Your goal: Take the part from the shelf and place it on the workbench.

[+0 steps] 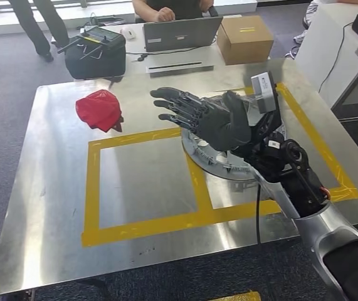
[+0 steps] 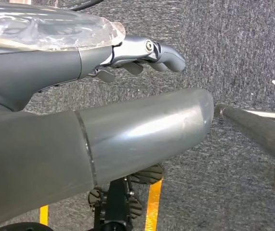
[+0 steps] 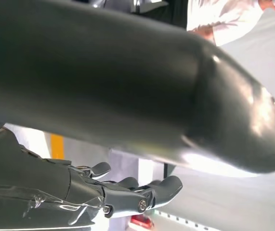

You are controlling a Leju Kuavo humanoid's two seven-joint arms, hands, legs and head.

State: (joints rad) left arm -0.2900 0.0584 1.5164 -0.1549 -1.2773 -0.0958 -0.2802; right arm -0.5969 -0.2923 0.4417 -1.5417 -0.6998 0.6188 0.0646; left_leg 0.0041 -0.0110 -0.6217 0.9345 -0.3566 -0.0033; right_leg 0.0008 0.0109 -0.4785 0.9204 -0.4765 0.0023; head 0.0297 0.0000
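The part (image 1: 213,160) is a flat round grey metal disc lying on the steel workbench (image 1: 49,207), across the yellow tape line between the two marked boxes. My right hand (image 1: 206,114) hovers just above it with fingers stretched out toward the left and nothing in its grasp; much of the disc is hidden under the hand and wrist. In the right wrist view the thick thumb (image 3: 172,91) and the straight fingers (image 3: 143,192) stand apart. My left hand (image 2: 92,101) hangs over grey carpet, its fingers (image 2: 154,50) extended, holding nothing.
A red crumpled cap (image 1: 100,109) lies at the bench's back left. Yellow tape (image 1: 91,188) marks two boxes. Behind the bench are a black case (image 1: 95,53), a laptop (image 1: 181,32) with a seated person's hand (image 1: 165,14), and a cardboard box (image 1: 244,39).
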